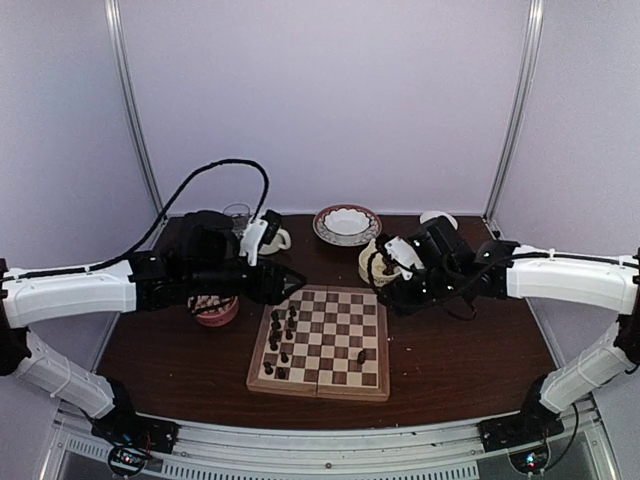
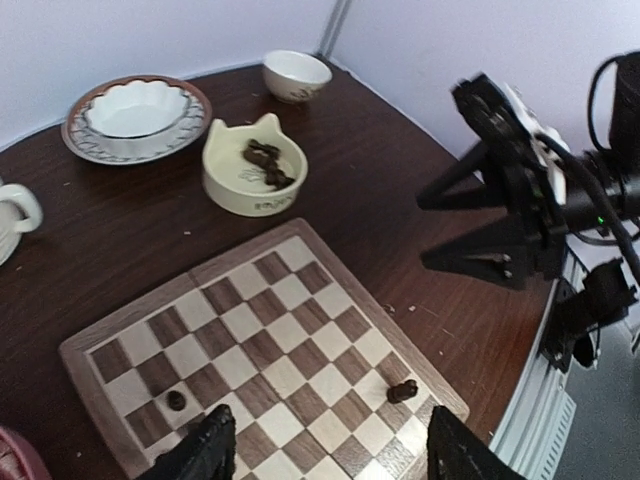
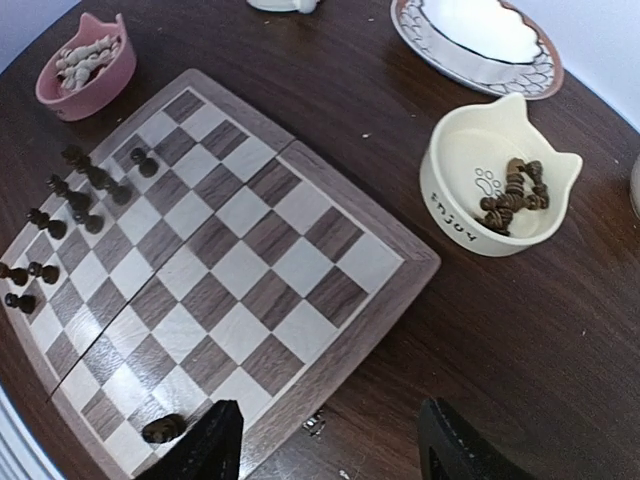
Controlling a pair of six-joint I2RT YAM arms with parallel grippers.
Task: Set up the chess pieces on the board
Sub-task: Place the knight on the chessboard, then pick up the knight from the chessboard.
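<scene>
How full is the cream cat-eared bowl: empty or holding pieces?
Not empty. The cream bowl holds a small heap of dark chess pieces, seen in both wrist views; much of its floor is bare.

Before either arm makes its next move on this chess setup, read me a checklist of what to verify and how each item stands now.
1. Left gripper open with nothing between its fingers: ok.
2. Right gripper open with nothing between its fingers: ok.
3. Dark pieces available in the cream cat-ear bowl: ok.
4. Everything on the board upright: ok.
5. Standing pieces on correct squares: cannot tell, too small.
</scene>
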